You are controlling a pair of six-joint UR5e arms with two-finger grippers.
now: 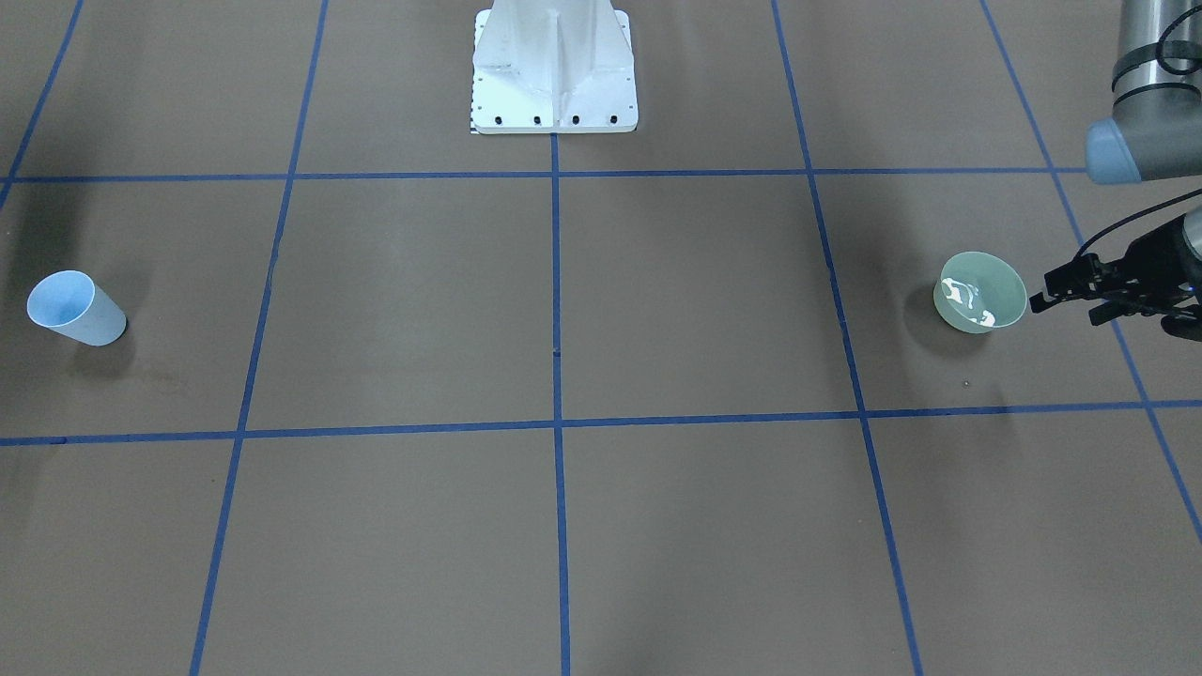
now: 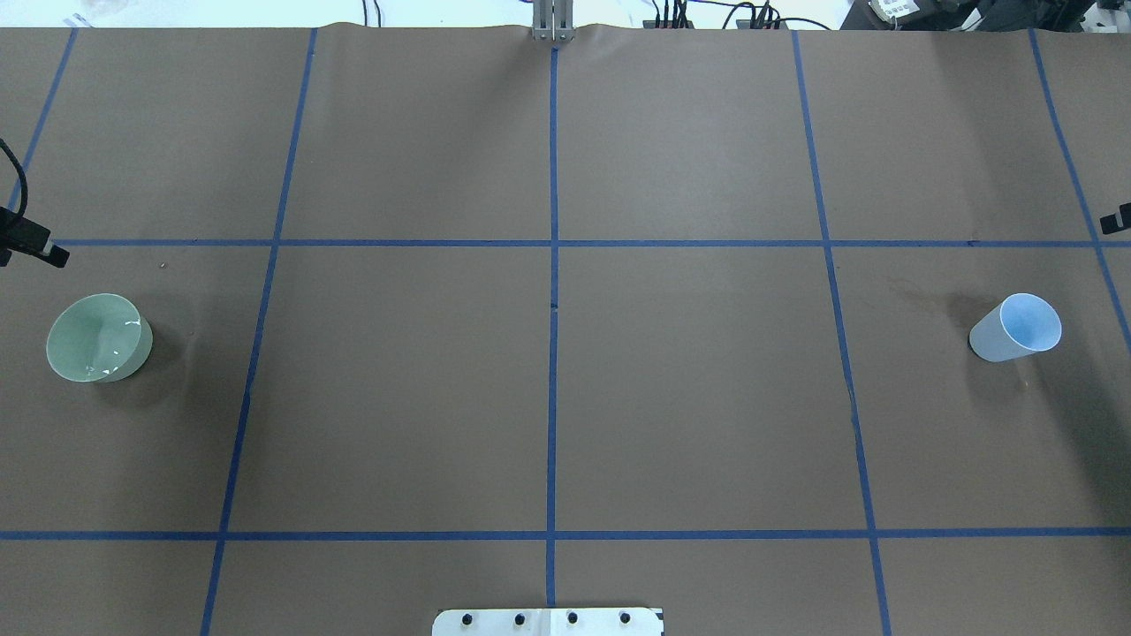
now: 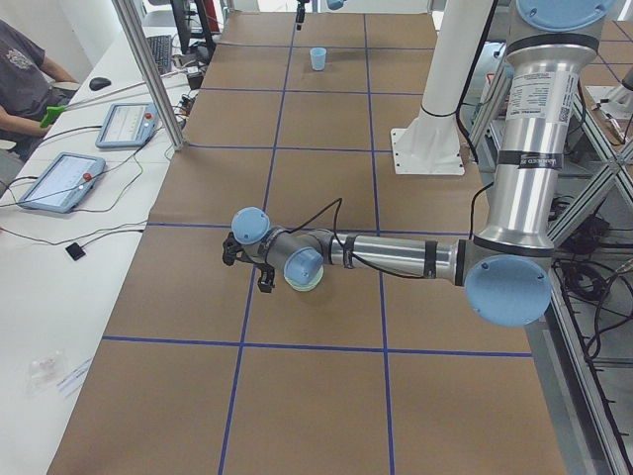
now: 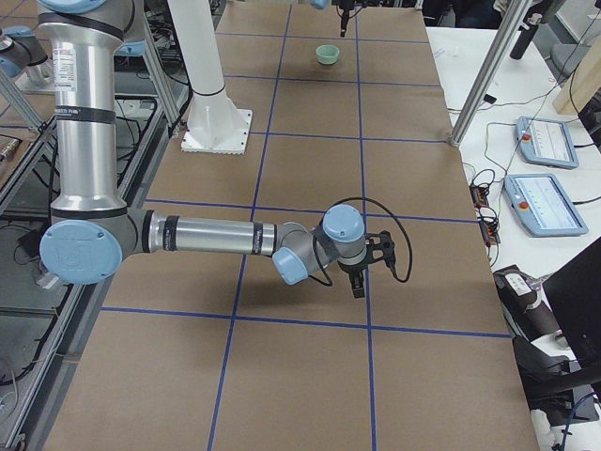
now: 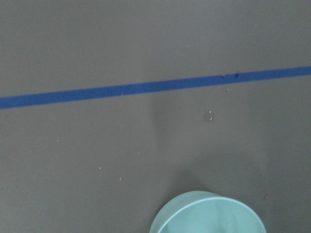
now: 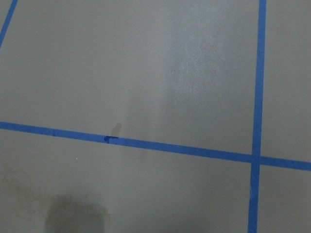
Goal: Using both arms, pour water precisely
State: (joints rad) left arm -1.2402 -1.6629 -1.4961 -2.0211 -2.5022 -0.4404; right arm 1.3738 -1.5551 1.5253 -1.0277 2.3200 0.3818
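Now | left black two-finger gripper (image 1: 1040,291) near pale green round bowl (image 1: 1003,280) holding clear water (image 1: 967,299), fingers spread | right gripper (image 4: 374,266): fingers spread

A pale green bowl (image 2: 88,331) holding glinting water (image 2: 110,369) sits near the table (image 2: 548,397)'s left edge; a light-blue cup (image 2: 1016,329) stands far off near the right edge.

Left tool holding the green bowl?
No: the overhead view shows the left tool apart from the green bowl, with bare table between them.
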